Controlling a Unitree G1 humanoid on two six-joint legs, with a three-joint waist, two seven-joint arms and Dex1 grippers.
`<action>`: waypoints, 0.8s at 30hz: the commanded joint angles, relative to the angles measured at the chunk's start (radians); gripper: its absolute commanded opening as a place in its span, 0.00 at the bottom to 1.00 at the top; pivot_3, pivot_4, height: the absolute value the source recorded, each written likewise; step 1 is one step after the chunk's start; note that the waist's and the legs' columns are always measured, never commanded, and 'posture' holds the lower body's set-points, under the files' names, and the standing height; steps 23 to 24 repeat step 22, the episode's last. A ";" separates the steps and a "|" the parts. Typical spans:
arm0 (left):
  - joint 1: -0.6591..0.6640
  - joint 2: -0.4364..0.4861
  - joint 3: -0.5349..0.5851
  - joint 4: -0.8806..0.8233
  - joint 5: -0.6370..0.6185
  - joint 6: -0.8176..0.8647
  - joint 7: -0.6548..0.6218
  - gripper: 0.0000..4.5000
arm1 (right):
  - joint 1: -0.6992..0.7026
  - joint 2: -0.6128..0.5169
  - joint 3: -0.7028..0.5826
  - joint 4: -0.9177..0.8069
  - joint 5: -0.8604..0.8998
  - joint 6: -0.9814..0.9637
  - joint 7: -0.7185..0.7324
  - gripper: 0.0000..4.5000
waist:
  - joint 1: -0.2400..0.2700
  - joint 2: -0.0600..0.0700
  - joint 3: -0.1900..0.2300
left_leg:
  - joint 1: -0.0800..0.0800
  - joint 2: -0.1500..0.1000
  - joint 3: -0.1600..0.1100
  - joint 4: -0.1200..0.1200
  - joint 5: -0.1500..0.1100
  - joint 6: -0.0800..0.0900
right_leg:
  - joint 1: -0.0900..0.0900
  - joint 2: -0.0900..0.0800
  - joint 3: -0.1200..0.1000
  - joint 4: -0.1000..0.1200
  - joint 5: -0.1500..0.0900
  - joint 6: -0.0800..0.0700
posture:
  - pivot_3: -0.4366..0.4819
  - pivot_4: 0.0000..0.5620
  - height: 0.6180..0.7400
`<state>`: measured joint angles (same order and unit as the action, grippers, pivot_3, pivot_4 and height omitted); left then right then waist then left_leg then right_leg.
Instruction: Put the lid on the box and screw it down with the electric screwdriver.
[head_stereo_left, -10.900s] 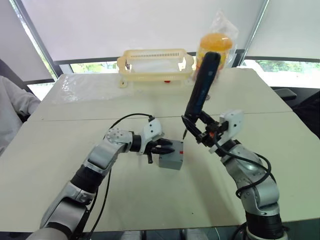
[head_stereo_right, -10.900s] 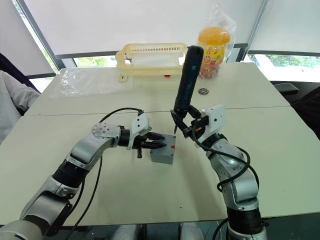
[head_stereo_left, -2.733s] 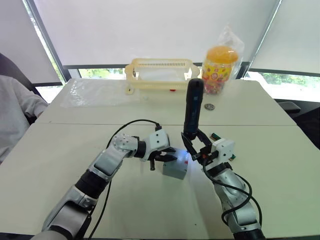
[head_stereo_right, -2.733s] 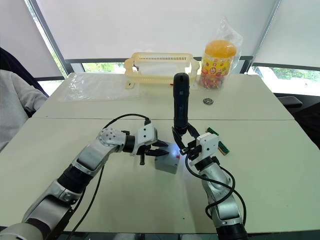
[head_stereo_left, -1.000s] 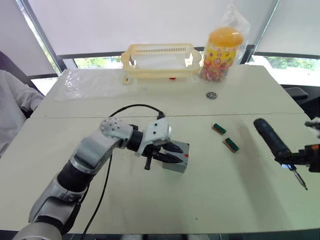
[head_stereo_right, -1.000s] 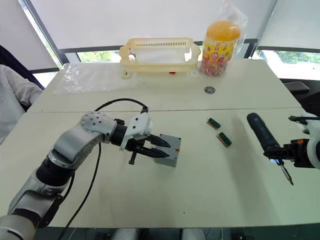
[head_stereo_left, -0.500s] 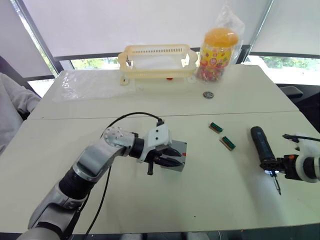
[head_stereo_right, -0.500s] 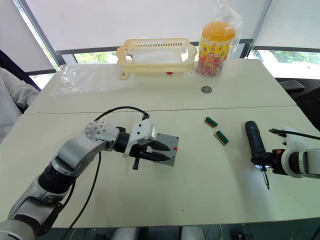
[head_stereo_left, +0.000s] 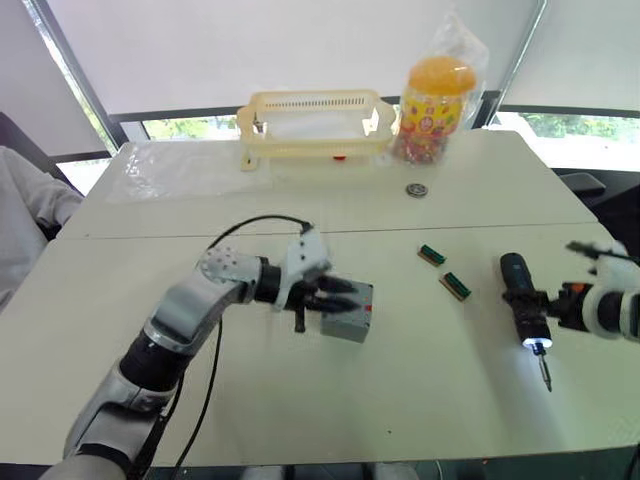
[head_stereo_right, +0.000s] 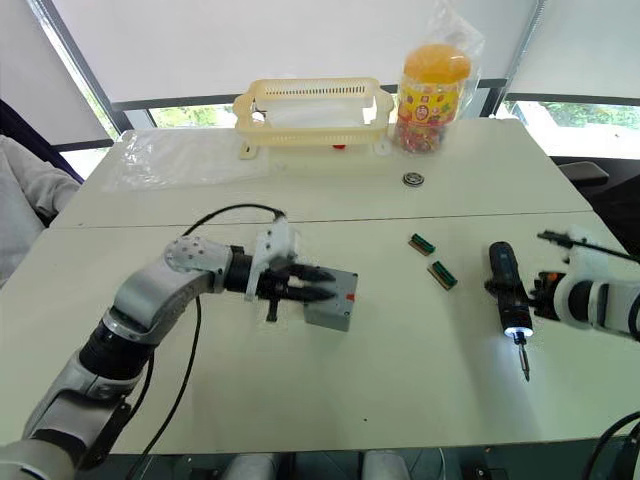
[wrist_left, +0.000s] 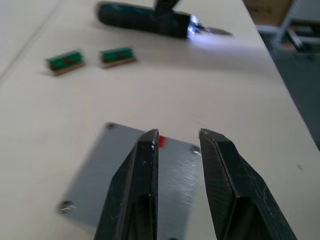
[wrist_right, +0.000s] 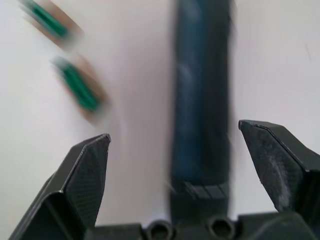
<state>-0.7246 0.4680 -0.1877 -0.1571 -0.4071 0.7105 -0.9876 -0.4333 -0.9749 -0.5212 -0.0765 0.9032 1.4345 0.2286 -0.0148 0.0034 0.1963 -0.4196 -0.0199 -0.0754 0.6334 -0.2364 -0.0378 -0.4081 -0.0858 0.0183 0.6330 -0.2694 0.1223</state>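
White table (head_stereo_right: 300, 400) by blinds; left gripper (wrist_left: 177, 145) slightly parted over box (head_stereo_right: 331, 297), right gripper (wrist_right: 180, 150) wide open.

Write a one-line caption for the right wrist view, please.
Open right gripper fingers straddling the electric screwdriver lying on the table.

Silver arms, black cables, black claws (head_stereo_left: 338, 297)

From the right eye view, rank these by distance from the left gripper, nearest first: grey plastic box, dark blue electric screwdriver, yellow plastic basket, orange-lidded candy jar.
1. Grey plastic box: right at the left gripper, under its fingertips.
2. Dark blue electric screwdriver: lying on the table toward the robot's right, by the right gripper.
3. Yellow plastic basket: at the far table edge.
4. Orange-lidded candy jar: far edge, right of the basket.
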 joint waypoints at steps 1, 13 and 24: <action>-0.018 0.038 0.136 0.024 -0.019 0.029 0.082 0.28 | -0.022 0.006 0.020 -0.075 -0.102 -0.277 0.090 0.99 | -0.002 0.000 0.000 | 0.000 0.000 0.000 0.000 0.000 0.000 | 0.000 0.000 0.000 0.000 0.000 0.000 | 0.48 0.27 1.00; 0.512 0.142 0.500 -0.372 -0.280 0.383 0.263 0.28 | 0.546 0.308 0.116 -0.498 -0.234 -0.767 0.312 0.99 | 0.010 -0.003 -0.002 | 0.001 -0.001 -0.002 0.000 0.002 -0.005 | 0.003 -0.004 0.001 0.000 0.001 0.001 | 0.48 0.27 1.00; 0.687 0.045 0.489 -0.438 -0.327 0.360 0.384 0.28 | 0.622 0.307 0.182 -0.452 -0.271 -0.814 0.397 0.99 | 0.006 -0.011 -0.006 | 0.017 0.001 -0.002 -0.001 0.003 -0.005 | 0.019 -0.001 0.001 -0.003 0.001 -0.007 | 0.48 0.27 1.00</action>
